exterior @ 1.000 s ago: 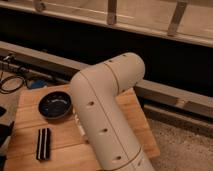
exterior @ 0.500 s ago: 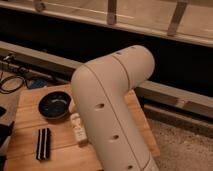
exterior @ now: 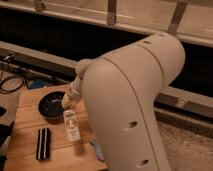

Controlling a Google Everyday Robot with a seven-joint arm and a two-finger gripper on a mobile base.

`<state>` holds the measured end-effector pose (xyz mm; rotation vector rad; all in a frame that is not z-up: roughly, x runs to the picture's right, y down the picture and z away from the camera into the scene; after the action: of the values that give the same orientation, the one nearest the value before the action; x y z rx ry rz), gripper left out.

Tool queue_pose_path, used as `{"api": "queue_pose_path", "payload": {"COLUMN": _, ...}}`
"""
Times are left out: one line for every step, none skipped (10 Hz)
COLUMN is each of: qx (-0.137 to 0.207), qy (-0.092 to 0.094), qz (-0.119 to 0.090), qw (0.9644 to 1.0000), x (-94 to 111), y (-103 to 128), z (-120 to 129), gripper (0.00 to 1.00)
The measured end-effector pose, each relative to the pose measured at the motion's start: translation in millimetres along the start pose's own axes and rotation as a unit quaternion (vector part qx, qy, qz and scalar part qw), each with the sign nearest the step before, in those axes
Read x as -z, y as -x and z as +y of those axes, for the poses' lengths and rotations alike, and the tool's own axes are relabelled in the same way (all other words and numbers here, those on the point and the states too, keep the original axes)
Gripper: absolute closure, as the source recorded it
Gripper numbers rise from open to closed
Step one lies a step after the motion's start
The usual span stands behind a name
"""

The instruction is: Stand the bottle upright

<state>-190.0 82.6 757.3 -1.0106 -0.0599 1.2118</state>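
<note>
Bottle [exterior: 72, 127] held above table [exterior: 26, 127], end effector [exterior: 69, 100] at its far end.
End effector sat just right of black bowl [exterior: 50, 106]; it was closed on the bottle.

The bottle [exterior: 72, 127], slim and white with a pale label, hung above the wooden table [exterior: 22, 145], cap toward the far side, just near-right of the black bowl [exterior: 49, 106]. My gripper [exterior: 67, 102] hung at its cap.

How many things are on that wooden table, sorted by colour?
Black: 2, the bowl and the striped block.
White: 0, the bottle is held up by the end effector at the bowl's rim.
Grey shape by the arm: unclear, not counted.
Total: 2.
</note>
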Motion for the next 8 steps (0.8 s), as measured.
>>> {"api": "queue_pose_path", "payload": {"qx": -0.004, "qy": 0.005, "qz": -0.006, "qw": 1.0, "x": 3, "y": -2, "z": 0, "gripper": 0.81}}
{"api": "queue_pose_path", "payload": {"qx": -0.008, "qy": 0.009, "qz": -0.01, "qw": 0.9999, "x": 1, "y": -4, "z": -3, "gripper": 0.81}}
{"api": "queue_pose_path", "payload": {"qx": -0.012, "qy": 0.013, "qz": -0.012, "qw": 0.9998, "x": -5, "y": -6, "z": -8, "gripper": 0.81}}
{"api": "queue_pose_path", "payload": {"qx": -0.018, "qy": 0.017, "qz": -0.013, "qw": 0.9996, "x": -14, "y": -10, "z": -17, "gripper": 0.81}}
{"api": "queue_pose_path", "payload": {"qx": -0.023, "qy": 0.023, "qz": -0.016, "qw": 0.9993, "x": -27, "y": -15, "z": -30, "gripper": 0.81}}
{"api": "queue_pose_path", "payload": {"qx": -0.026, "qy": 0.031, "qz": -0.019, "qw": 0.999, "x": -41, "y": -19, "z": -41, "gripper": 0.81}}
{"api": "queue_pose_path", "payload": {"qx": -0.027, "qy": 0.042, "qz": -0.021, "qw": 0.9985, "x": -53, "y": -23, "z": -52, "gripper": 0.81}}
{"api": "queue_pose_path", "payload": {"qx": -0.027, "qy": 0.053, "qz": -0.023, "qw": 0.998, "x": -60, "y": -27, "z": -61, "gripper": 0.81}}
